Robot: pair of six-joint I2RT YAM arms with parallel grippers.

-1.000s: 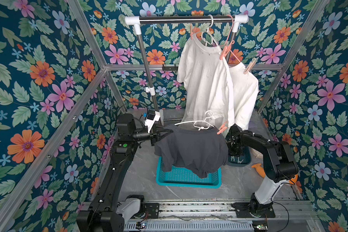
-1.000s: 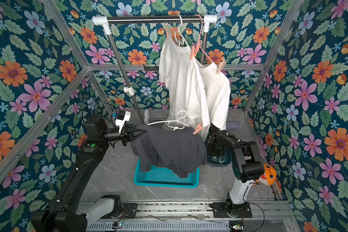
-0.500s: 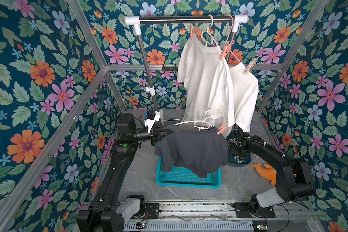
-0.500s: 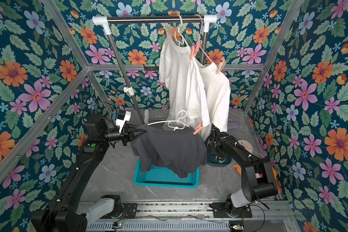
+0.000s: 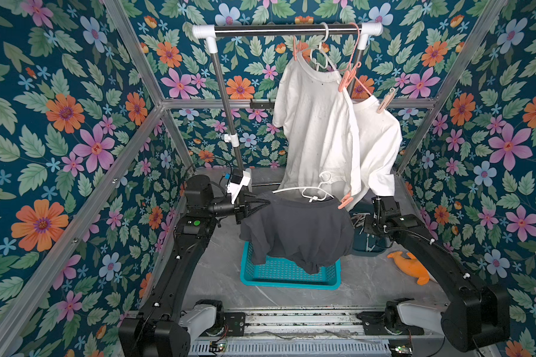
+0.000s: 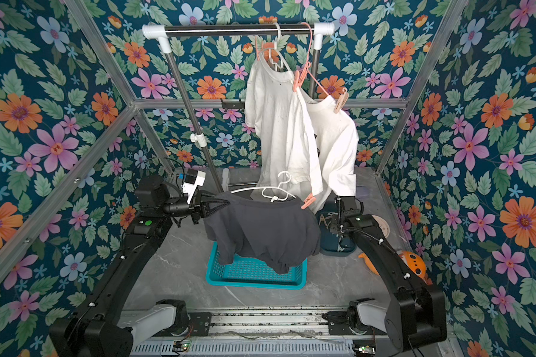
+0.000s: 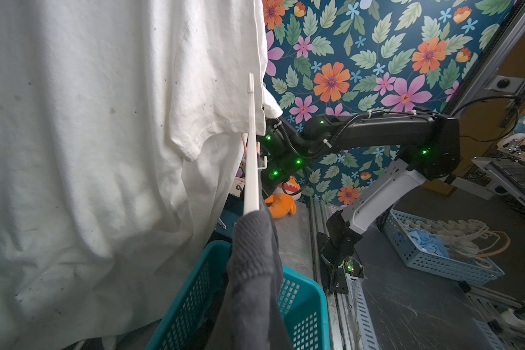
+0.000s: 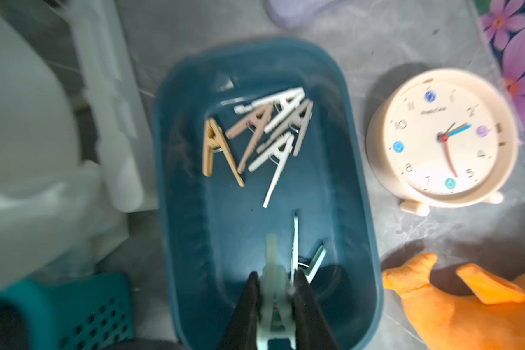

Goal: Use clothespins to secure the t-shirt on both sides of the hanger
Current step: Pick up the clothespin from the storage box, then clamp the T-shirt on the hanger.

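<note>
A dark grey t-shirt [image 5: 297, 228] [image 6: 260, 228] hangs on a white hanger [image 5: 310, 190] above the basket. My left gripper [image 5: 265, 204] is shut on the shirt's left shoulder and the hanger end; in the left wrist view the cloth [image 7: 252, 272] covers the jaws. A salmon clothespin [image 5: 344, 201] [image 6: 307, 201] is clipped at the right shoulder. My right gripper [image 8: 275, 291] is above a dark blue tub [image 8: 234, 230], shut on a pale green clothespin [image 8: 273, 272]. Several loose clothespins [image 8: 267, 133] lie at the tub's far end.
A teal basket [image 5: 288, 275] stands under the shirt. Two white t-shirts [image 5: 316, 123] hang from the rail [image 5: 285, 29] just behind. A cream clock [image 8: 440, 139] and an orange plush toy [image 5: 410, 265] lie beside the tub.
The right gripper has risen while staying over the tub. The left arm and the shirt have not moved.
</note>
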